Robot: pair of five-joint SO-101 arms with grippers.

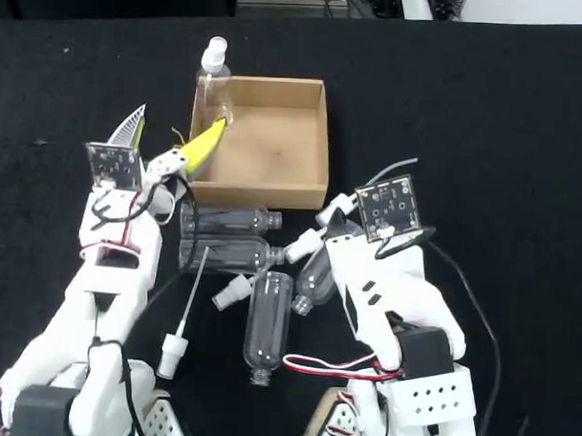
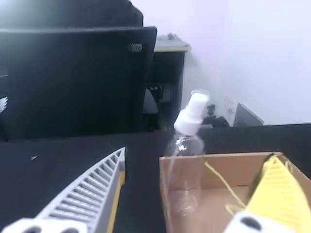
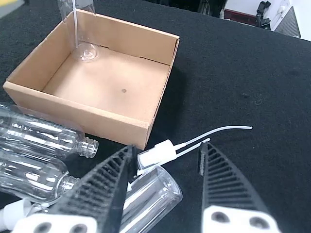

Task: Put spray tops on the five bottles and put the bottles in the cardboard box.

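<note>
Black table [image 1: 486, 120], white wall [image 2: 262, 48] behind; left pincer [image 1: 182, 115] and right pincer [image 3: 166, 147] both spread.

The tabletop [image 1: 486, 110] is covered with a black, matt, cloth-like surface carrying pale lint specks. The cardboard box [image 3: 87, 116] is brown paperboard, matt, with raw cut edges at the rim. The bottles [image 1: 268, 318] are clear plastic, smooth and glossy, with moulded threads at the necks. The spray tops [image 1: 174, 351] are opaque white plastic, smooth, with thin translucent dip tubes. The left gripper [image 1: 180, 118] is plastic: one finger yellow, one pale grey and ribbed. The right gripper [image 3: 166, 147] has black matt plastic fingers [image 3: 221, 184], ribbed. The arm housings [image 1: 393, 298] are white plastic, smooth.
</note>
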